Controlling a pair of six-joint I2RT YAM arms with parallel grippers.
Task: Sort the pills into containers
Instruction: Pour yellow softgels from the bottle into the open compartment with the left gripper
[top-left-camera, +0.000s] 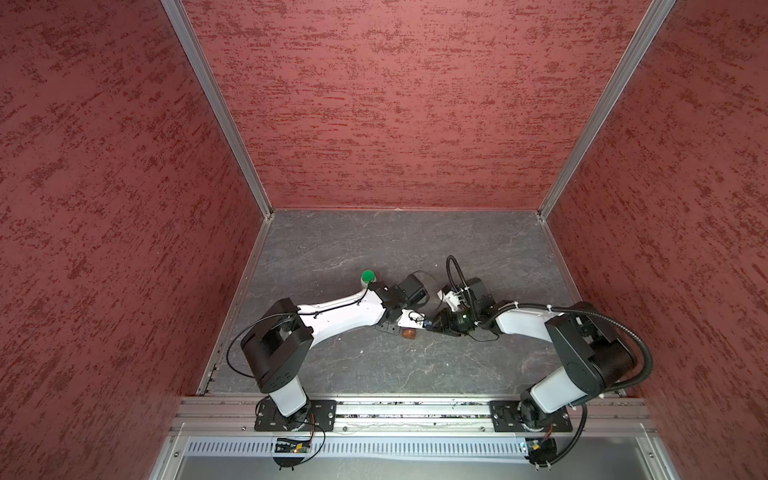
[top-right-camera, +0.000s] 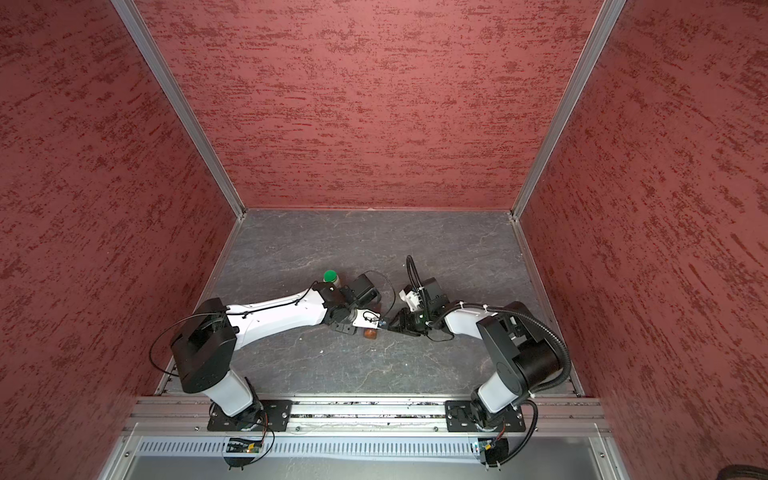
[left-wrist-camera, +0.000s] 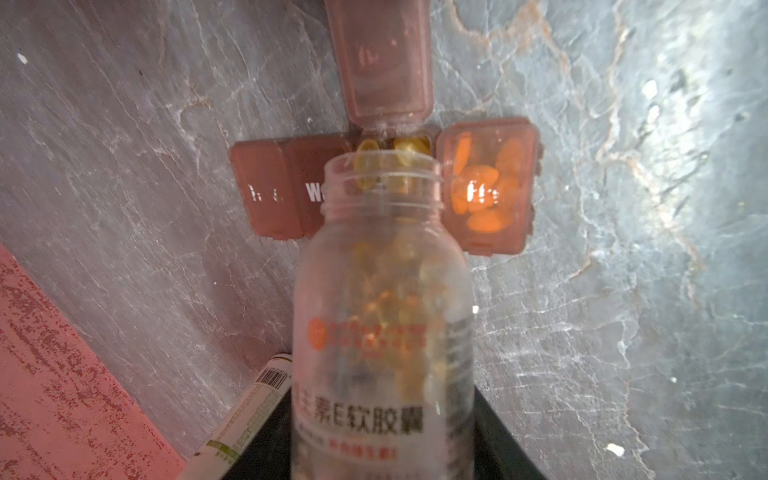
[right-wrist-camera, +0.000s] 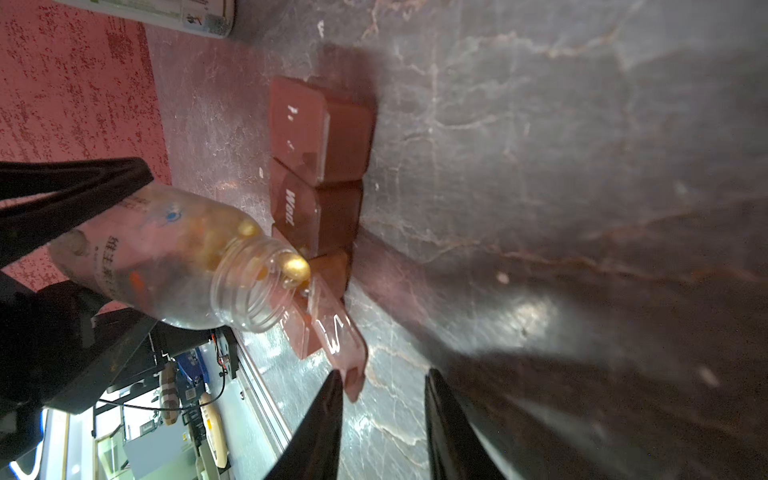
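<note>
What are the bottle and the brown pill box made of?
Bottle: probably clear plastic, a bit cloudy; pills show through it and its neck has moulded threads. Pill box: see-through brown plastic, smooth and shiny; orange pills glow through one shut lid.

Brown translucent containers (left-wrist-camera: 270, 191), white lettering; pills (left-wrist-camera: 409, 145) yellow (some orange); clear bottle (left-wrist-camera: 382, 266), orange print; grey table (left-wrist-camera: 623, 291), pale veins; mottled red walls (top-left-camera: 395, 104); green cap (top-left-camera: 368, 276); white-and-black arms (top-left-camera: 340, 311).
</note>
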